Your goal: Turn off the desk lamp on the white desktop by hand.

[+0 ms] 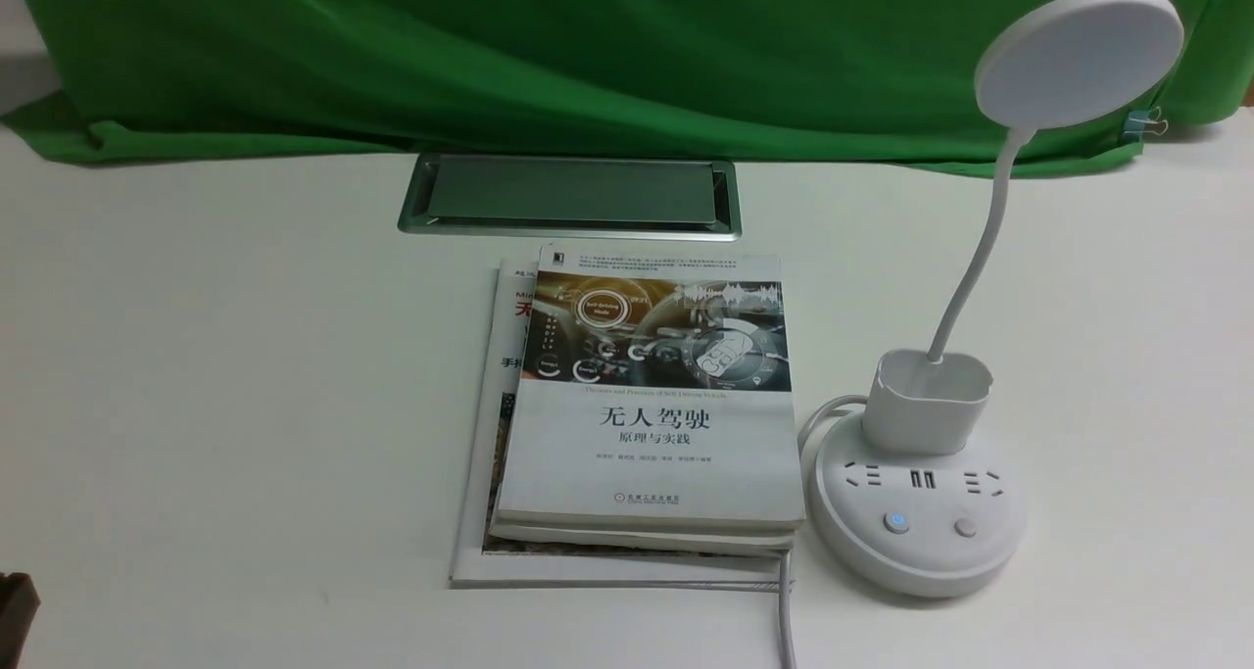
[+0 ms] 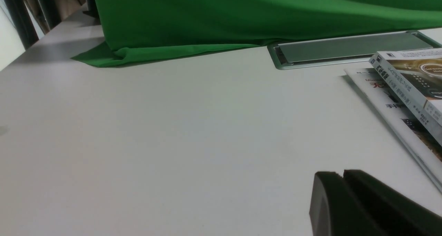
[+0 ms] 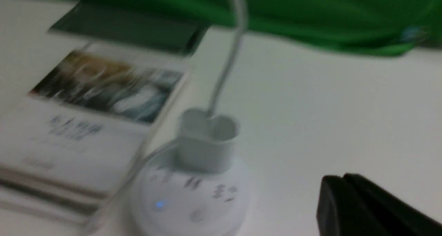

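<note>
Office-like recording set, white desktop (image 1: 196,356) with inset cable hatch (image 1: 568,194), green cloth backdrop (image 1: 588,52), stacked textbooks (image 1: 647,405)

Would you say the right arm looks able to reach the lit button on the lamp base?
Probably yes. The right gripper is beside the desk lamp with only white desktop between them, and the lit button faces up, uncovered; the books lie on its other side.
</note>
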Robot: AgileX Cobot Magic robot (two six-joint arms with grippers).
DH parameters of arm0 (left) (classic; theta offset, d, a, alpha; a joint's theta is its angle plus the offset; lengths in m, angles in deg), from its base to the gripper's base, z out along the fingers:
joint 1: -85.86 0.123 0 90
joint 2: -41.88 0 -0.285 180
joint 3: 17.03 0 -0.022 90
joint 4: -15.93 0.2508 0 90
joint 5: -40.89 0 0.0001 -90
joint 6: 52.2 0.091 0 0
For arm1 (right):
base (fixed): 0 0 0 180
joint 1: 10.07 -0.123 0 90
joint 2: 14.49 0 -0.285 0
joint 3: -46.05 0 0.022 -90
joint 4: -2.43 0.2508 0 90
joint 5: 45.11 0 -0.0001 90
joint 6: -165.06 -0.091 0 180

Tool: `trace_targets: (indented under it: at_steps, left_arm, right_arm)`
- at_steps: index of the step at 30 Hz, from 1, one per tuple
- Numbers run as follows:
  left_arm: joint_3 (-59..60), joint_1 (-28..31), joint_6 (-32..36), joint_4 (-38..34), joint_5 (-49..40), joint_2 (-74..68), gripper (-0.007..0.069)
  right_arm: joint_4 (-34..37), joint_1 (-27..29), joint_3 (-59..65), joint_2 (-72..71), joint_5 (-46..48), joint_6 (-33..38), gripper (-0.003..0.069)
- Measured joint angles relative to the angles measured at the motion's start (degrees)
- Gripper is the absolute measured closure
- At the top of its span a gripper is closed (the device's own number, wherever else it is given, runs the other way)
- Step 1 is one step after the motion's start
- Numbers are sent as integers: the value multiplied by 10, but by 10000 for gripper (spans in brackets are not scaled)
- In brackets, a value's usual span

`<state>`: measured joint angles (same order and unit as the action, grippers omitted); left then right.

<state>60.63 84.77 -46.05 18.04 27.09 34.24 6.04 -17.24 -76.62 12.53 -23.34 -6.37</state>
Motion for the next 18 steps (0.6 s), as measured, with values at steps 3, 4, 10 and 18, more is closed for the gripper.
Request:
trace_targets:
  at_steps: [3,4,10,18]
  left_arm:
    - [0,0,0,0,0,0,605]
    - [0,0,0,0,0,0,605]
    - [0,0,0,0,0,0,605]
    - [0,0,0,0,0,0,605]
  right_arm:
    - [-1,37,85,-80,-40,1,624]
    - [-1,44,112,-104,-44,1,624]
    - [-3,51,187,-177,-47,1,624]
    - [-4,51,203,-192,-67,1,624]
